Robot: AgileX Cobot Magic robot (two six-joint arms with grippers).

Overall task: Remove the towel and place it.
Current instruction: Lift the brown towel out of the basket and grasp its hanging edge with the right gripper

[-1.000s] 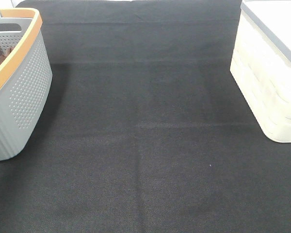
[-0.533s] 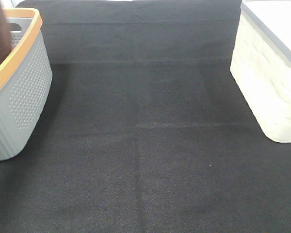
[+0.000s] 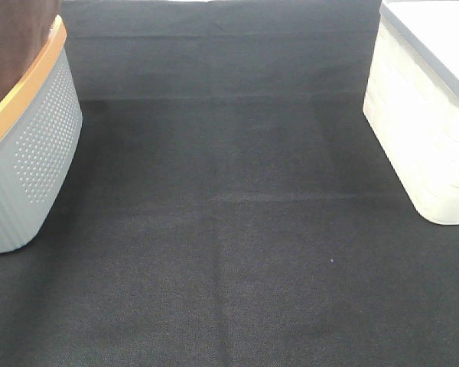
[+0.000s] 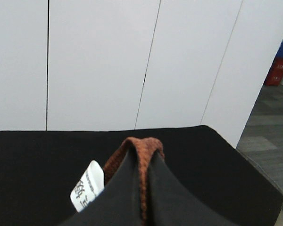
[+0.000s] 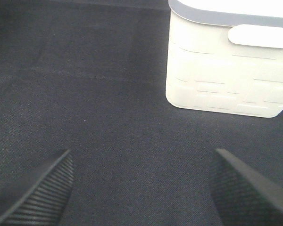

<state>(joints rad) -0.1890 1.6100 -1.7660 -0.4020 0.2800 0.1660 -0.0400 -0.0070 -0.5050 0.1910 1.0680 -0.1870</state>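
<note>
Towel [image 3: 14, 42]: reddish-brown, hung at the far left over the basket's mouth.
Basket [image 3: 40, 145]: grey, perforated, orange-rimmed, stood at the left edge.
Left gripper [image 4: 142, 159]: fingers pressed together on a raised fold of the towel, with the white tag [image 4: 87, 186] just beside them.
Table cover [image 3: 229, 229]: black cloth between both containers.
Right gripper [image 5: 141, 162]: fingers spread wide, holding nothing, over the cover.
White bin [image 3: 428, 145]: grey-lidded, at the right edge.

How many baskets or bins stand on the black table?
2. A grey basket with an orange rim stands at the left edge, a white bin at the right edge. Others may sit outside the frame.
</note>
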